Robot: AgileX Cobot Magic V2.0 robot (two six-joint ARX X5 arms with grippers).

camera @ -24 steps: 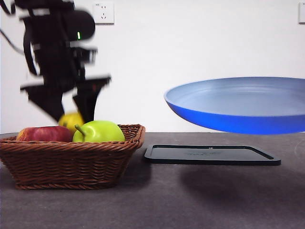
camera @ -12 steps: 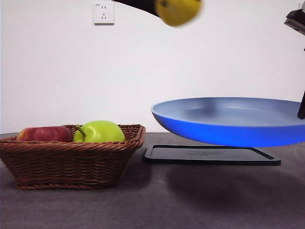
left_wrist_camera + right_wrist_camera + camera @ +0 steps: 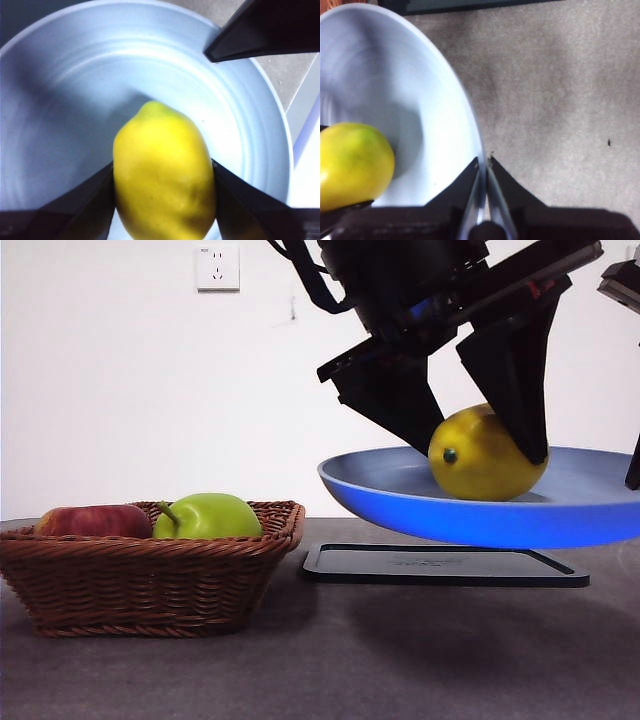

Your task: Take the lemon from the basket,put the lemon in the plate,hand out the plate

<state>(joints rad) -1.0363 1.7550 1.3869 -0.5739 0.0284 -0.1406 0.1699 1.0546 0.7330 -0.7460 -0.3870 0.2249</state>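
Observation:
The yellow lemon (image 3: pixel 484 456) lies in the light blue plate (image 3: pixel 400 502), which is held in the air above the table. My left gripper (image 3: pixel 470 445) reaches down into the plate and is shut on the lemon (image 3: pixel 164 176), one jaw on each side. My right gripper (image 3: pixel 484 165) is shut on the plate's rim (image 3: pixel 470 135) and holds the plate up; the lemon (image 3: pixel 352 165) shows in that view too. The wicker basket (image 3: pixel 150 580) stands on the table at the left.
A red apple (image 3: pixel 92 521) and a yellow-green apple (image 3: pixel 208 516) lie in the basket. A flat black tray (image 3: pixel 445 565) lies on the table under the raised plate. A white wall with a socket (image 3: pixel 218 267) is behind.
My left gripper has carried the lemon from the basket up and across, then down into the plate. The plate has moved a little left and lower, then held still.

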